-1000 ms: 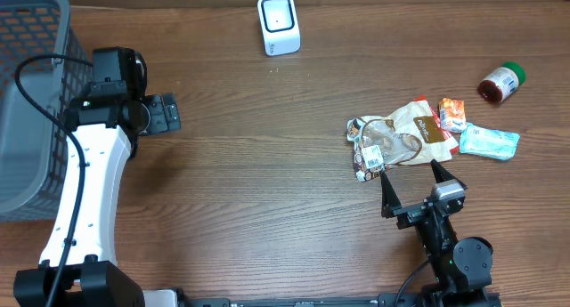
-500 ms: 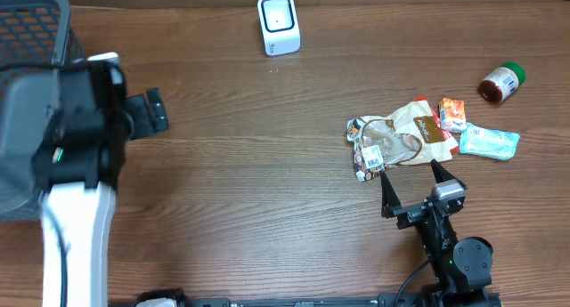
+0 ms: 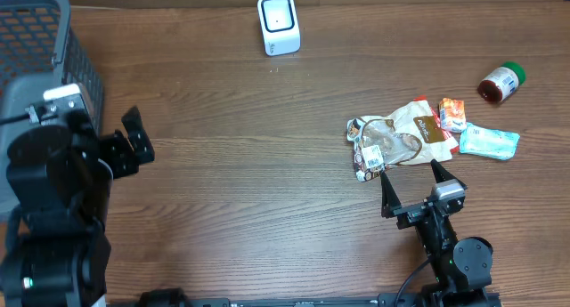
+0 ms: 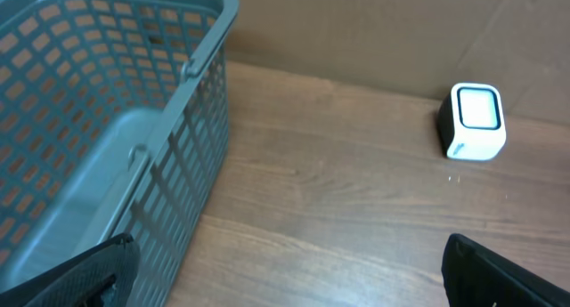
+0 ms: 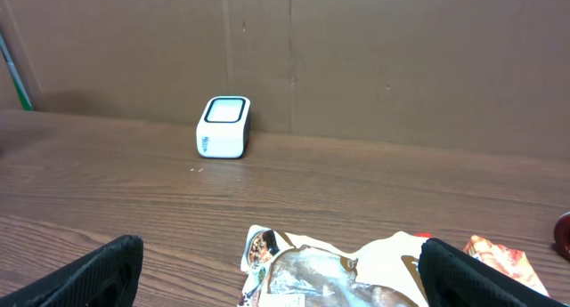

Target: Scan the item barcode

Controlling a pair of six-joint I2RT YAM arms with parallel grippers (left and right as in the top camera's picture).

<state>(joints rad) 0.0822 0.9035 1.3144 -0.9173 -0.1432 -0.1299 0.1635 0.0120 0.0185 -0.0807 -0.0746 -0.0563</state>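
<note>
Seemingly high, left gripper [image 3: 136,145] gapes near basket [image 3: 76,49].

The wood-grain table [image 3: 267,209] is matt, the wrapper [image 3: 396,138] crinkled glossy plastic, the scanner [image 3: 278,24] smooth plastic, the basket [image 4: 191,156] matt plastic.

**A:** Any lettering you can actually read?

**B:** None. The crumpled snack bag [image 3: 392,142] has a brown panel [image 3: 429,129] with pale marks like script, but from overhead they are too small to make out.

**A:** And the bag's lower left end?

**B:** There is a white patch [image 3: 369,161] with dark marks, perhaps a label. I cannot tell what is printed on it. The right wrist view shows printing on the bag too, blurred and cut off by the frame edge.

**A:** The other packets?

**B:** The orange packet [image 3: 452,114], the teal packet [image 3: 489,141] and the label on the jar [image 3: 501,83] show only patches of colour. The white scanner [image 3: 278,24] has nothing legible on its face either.
</note>
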